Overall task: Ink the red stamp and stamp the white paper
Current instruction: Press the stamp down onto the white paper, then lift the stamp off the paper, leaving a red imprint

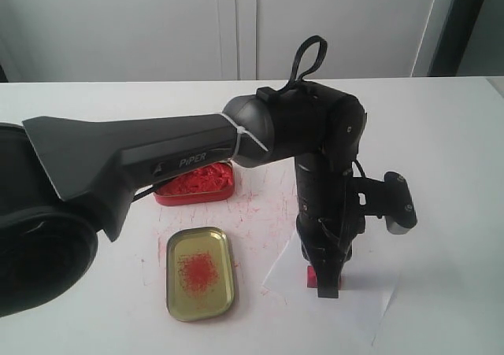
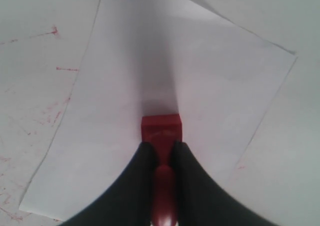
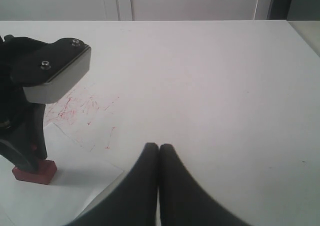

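Both left jaws clamp the red stamp (image 2: 161, 128) upon the white paper (image 2: 210, 65).

Blk arm (image 1: 134, 162), white "PiPER" txt (image 1: 193, 160), cable loop (image 1: 313, 39), prob zip-tie (image 1: 246, 140); mount (image 3: 55, 70) w/ 2 screws (image 3: 45, 63).

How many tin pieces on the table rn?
2. Red ink tin, partly behind the left arm; gold lid nearer the camera, left of the white paper. The arm may hide more.

Red ink tin (image 1: 194, 183), gold lid (image 1: 201, 274), white table (image 1: 441, 134)
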`<state>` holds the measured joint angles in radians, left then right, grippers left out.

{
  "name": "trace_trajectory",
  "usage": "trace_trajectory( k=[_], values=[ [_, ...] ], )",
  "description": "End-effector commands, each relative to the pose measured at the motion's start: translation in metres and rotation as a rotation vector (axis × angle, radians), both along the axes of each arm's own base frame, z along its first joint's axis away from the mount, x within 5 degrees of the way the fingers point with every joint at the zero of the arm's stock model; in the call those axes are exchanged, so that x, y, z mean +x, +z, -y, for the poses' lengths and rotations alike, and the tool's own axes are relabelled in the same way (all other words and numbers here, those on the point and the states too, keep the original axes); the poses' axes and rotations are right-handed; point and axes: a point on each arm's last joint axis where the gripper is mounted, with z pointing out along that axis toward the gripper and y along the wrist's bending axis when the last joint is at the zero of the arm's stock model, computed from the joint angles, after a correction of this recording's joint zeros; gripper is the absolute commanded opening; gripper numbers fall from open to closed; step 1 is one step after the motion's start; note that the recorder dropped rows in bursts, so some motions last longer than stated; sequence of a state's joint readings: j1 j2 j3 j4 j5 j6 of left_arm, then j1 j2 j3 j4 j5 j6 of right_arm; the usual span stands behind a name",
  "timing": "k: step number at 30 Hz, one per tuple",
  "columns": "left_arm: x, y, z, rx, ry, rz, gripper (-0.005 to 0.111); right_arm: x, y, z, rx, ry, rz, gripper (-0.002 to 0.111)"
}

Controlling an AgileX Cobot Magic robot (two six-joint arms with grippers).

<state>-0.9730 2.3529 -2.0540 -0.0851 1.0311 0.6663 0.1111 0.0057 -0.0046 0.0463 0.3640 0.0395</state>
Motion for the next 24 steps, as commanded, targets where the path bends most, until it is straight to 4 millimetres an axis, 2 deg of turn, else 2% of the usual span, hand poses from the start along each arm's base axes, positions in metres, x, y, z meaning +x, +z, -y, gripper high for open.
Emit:
trace_trajectory(
  k=[1, 9, 18, 24],
  values=[
    [-0.002, -0.034, 0.000, 0.081, -0.012, -0.040, 0.000, 0.000, 0.000, 0.000, 0.002, -0.007, 0.016, 0.000],
    [-0.001, 0.005, 0.002, 0.021, -0.016, 0.008, 0.000, 0.000, 0.000, 0.000, 0.025, -0.014, 0.013, 0.000],
    [-0.002, 0.035, -0.002, -0.025, -0.018, 0.046, 0.000, 0.000, 0.000, 0.000, 0.025, -0.014, 0.013, 0.000],
    [-0.003, 0.045, -0.004, -0.038, -0.018, 0.057, 0.000, 0.000, 0.000, 0.000, 0.025, -0.014, 0.013, 0.000]
  ],
)
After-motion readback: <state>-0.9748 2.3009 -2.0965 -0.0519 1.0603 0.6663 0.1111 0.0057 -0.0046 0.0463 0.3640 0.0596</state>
